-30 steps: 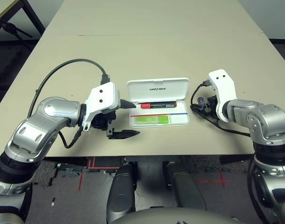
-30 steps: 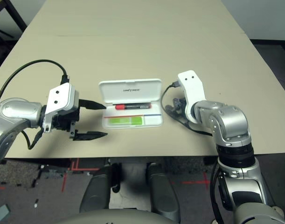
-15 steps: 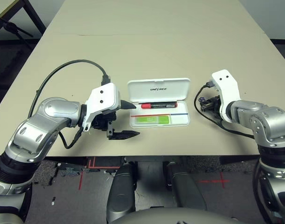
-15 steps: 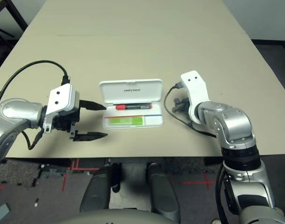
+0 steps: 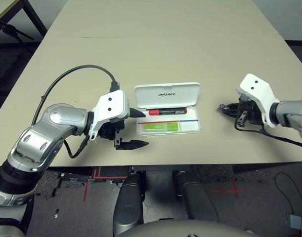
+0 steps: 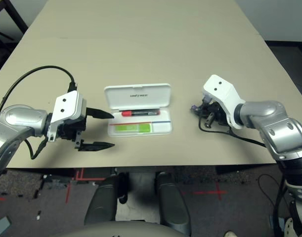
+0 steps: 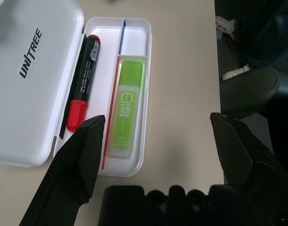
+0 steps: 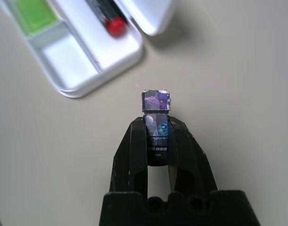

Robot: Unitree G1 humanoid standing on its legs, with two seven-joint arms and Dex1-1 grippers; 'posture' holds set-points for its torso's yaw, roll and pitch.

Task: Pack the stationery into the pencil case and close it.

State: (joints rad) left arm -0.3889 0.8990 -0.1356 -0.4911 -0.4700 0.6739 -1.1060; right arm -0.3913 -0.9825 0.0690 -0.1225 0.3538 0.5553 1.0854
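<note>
In the head views, the pencil case is seen lying open on the beige desk, its lid folded back flat behind the tray. The red-capped marker is laid along the tray's far edge, and the light-green stick is lodged in the near compartment. The left gripper is held just beside the case's left end, its fingers spread wide. The right gripper is held above the desk, well apart from the case's right end.

In the left wrist view, the marker and the green stick are shown side by side in the tray, framed by the spread fingers.

In the right wrist view, the small dark block is seen pinched between the right gripper's fingers, short of the case.
</note>
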